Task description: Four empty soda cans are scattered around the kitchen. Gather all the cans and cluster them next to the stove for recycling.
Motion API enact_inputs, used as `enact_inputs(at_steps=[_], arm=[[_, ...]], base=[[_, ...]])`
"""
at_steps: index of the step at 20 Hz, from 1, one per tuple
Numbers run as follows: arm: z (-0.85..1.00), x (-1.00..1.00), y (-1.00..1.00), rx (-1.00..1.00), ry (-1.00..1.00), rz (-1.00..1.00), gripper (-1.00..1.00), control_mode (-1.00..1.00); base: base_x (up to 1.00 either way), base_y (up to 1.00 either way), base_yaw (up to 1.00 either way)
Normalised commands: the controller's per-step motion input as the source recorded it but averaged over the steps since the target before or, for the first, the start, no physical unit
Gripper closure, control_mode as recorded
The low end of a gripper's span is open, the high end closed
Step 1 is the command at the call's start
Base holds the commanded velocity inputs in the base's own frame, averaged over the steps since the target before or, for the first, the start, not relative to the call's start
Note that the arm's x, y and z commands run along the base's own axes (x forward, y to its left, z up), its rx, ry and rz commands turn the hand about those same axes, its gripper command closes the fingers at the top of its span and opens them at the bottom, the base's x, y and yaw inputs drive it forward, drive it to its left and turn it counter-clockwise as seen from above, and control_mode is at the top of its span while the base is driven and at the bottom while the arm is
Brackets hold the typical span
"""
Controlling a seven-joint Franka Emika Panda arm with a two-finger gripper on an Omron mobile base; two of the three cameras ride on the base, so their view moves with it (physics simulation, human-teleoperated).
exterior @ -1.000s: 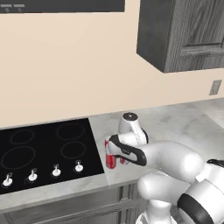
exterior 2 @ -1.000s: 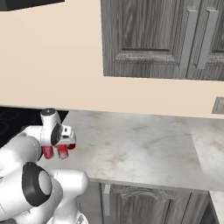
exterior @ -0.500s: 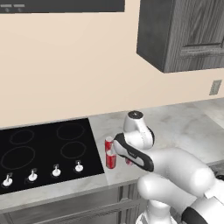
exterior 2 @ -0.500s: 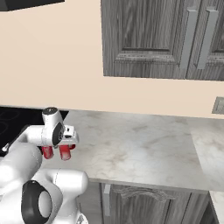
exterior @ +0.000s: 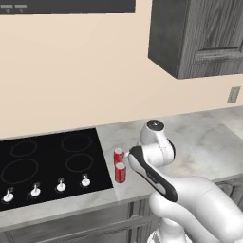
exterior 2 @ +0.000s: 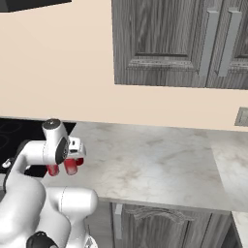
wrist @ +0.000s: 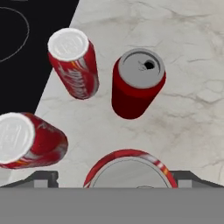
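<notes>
My gripper stands spread wide over the fourth can, released beside the other three cans on the counter just right of the stove. Lifting off crooked could clip it and topple the neighbours touching-close.

The soda cans are red with silver tops and white lettering. They stand on a grey-veined marble counter beside the glossy black stove, which has faint grey rings and white knobs.
</notes>
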Motion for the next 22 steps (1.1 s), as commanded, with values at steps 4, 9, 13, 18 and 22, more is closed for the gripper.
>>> enact_inputs(at_steps=[4, 9, 13, 18, 22], arm=[[-0.17, -0.01, -0.02, 0.07, -0.08, 0.04, -1.0, -1.0], [-0.5, 0.0, -0.02, 0.09, 0.0, 0.02, -1.0, -1.0], [-0.4, 0.0, 0.0, 0.05, 0.0, 0.02, -1.0, -1.0], [-0.2, -0.04, -0.03, 0.0, -0.05, 0.03, -1.0, -1.0], [-0.27, -0.1, -0.09, 0.0, -0.09, 0.03, -1.0, -1.0]], base=[[0.0, 0.0, 0.0], [0.0, 0.0, 0.0], [0.0, 0.0, 0.0], [0.0, 0.0, 0.0], [0.0, 0.0, 0.0]])
